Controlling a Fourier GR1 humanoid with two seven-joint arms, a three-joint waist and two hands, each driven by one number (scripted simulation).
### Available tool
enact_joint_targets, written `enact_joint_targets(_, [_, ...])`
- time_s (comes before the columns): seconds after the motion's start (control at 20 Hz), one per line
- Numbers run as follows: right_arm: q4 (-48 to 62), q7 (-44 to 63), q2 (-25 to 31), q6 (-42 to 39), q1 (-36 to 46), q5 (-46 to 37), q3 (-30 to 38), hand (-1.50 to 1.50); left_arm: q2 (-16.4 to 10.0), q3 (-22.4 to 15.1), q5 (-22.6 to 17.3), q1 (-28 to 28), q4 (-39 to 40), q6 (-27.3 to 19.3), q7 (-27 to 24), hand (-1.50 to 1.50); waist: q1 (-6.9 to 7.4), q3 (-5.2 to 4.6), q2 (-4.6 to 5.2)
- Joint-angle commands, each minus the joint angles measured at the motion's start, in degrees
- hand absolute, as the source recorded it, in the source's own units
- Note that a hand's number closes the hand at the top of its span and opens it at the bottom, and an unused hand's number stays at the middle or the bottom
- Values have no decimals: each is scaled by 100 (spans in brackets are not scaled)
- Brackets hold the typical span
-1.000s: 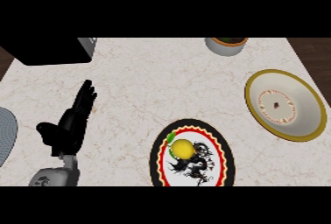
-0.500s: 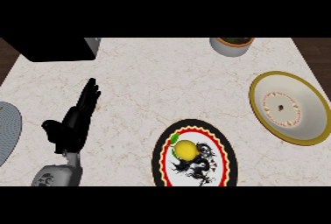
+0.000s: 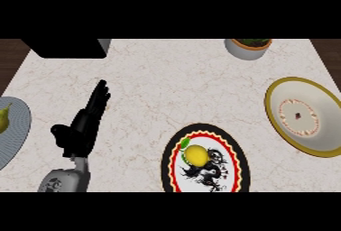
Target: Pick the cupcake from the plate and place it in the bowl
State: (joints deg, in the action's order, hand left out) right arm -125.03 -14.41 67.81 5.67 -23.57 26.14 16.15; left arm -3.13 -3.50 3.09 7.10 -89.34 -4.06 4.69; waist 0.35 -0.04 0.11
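The cupcake (image 3: 194, 154) shows as a small yellow round thing with a green bit at its upper left. It sits on a plate (image 3: 237, 155) with a black and red patterned rim, near the lower middle of the head view. The bowl (image 3: 318, 135), white with a gold rim and nothing in it, lies at the right edge. My left hand (image 3: 81, 128) is well left of the plate, open, with straight fingers pointing away from me over bare counter. It holds nothing. My right hand is not in view.
A grey plate (image 3: 19, 131) with a yellowish fruit (image 3: 3, 121) on it pokes in at the left edge. A black box (image 3: 66, 47) stands at the back left. A small pot with a plant (image 3: 249, 47) stands at the back right. Marble counter (image 3: 166, 90) lies between them.
Everything has drifted slightly right in the view, bringing the grey plate at the left further in. My left hand keeps its open pose and its place on the counter.
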Motion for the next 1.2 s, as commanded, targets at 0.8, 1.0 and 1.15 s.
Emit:
enact_joint_targets(0.8, [5351,-790,-1534,230,4014,-3116,-2526,150,92,-30,-20,211,206,127,-67,0,219,10,49])
enact_joint_targets(1.0, [6658,-1476,-1988,38,4406,-3517,-2760,150,150,-51,121,516,214,-30,164,0,196,16,57])
enact_joint_targets(1.15, [7423,-1359,-2045,-763,4836,-3174,-2635,150,262,-169,239,335,192,-141,89,0,213,16,60])
